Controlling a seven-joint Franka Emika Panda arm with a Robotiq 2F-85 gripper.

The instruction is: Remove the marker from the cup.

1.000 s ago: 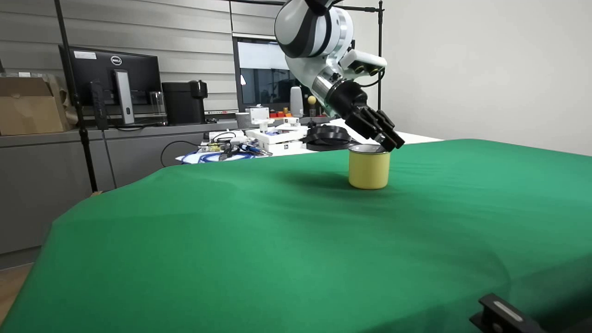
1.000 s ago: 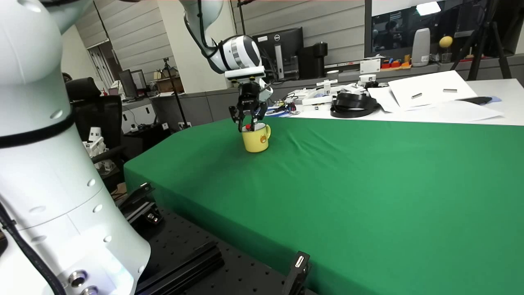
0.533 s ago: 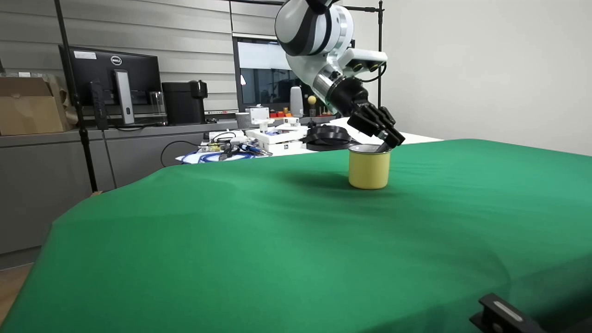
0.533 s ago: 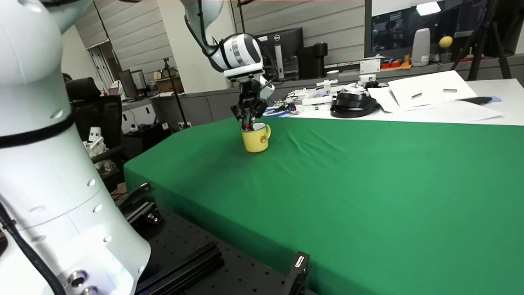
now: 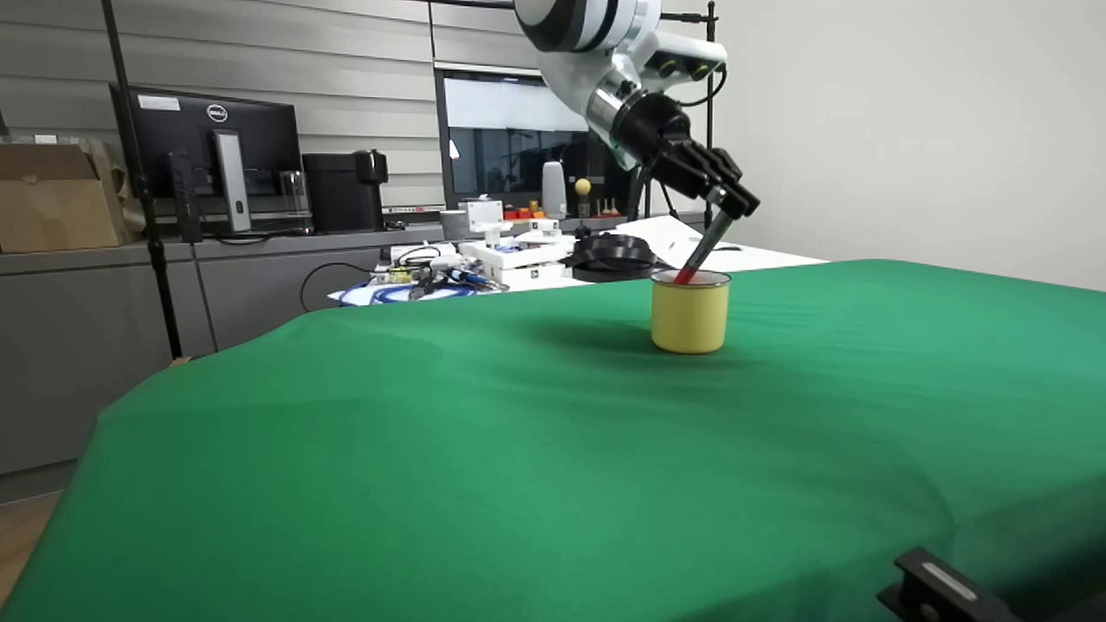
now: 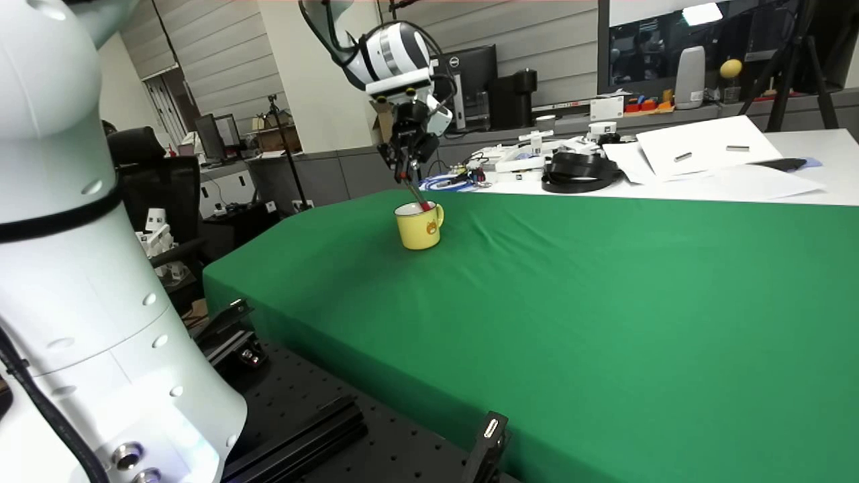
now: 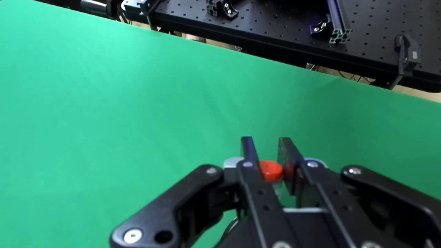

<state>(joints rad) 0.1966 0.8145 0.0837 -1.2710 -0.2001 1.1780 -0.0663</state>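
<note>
The yellow cup (image 5: 689, 318) stands upright on the green cloth, and in an exterior view its handle and a small print show (image 6: 417, 233). My gripper (image 5: 737, 206) is above the cup, shut on the upper part of the marker (image 5: 708, 240). The marker slants, and its lower red end is at the cup's mouth, just inside or over the rim; it also shows in an exterior view (image 6: 418, 196). In the wrist view, the marker's red top (image 7: 271, 170) sits between the fingers of my gripper (image 7: 265, 142). The cup is hidden there, behind the gripper.
The green cloth (image 5: 484, 466) covers the table. Behind it is a white table with white parts, cables and a black coil (image 6: 581, 172). Black clamps (image 6: 488, 439) stand at the near edge, beside the robot's perforated base plate (image 7: 282, 31).
The gripper closed from about half open around the marker, then rose and drew the marker upward, so most of its length now shows above the rim. The cup has not moved.
</note>
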